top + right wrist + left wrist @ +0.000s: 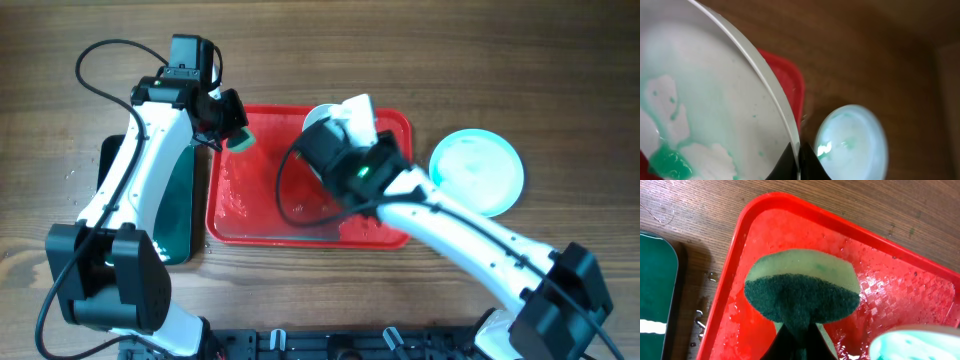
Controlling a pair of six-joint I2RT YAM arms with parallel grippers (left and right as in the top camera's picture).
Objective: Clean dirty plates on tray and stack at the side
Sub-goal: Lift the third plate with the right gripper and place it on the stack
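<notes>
My right gripper (336,137) is shut on the rim of a white plate (352,108) and holds it tilted on edge above the back right of the red tray (300,215). In the right wrist view, the plate (705,100) shows green-teal smears, and the jaws (799,156) pinch its edge. A pale mint-blue plate (478,172) lies on the table right of the tray and also shows in the right wrist view (852,142). My left gripper (228,125) is shut on a green sponge (802,287) over the tray's back left corner (740,235). A third plate is not in view.
A black tray with a green inside (175,205) lies left of the red tray. The red tray's floor (900,290) is wet, and drops lie on the wood by its left rim. A plate's edge (915,345) shows at the lower right of the left wrist view.
</notes>
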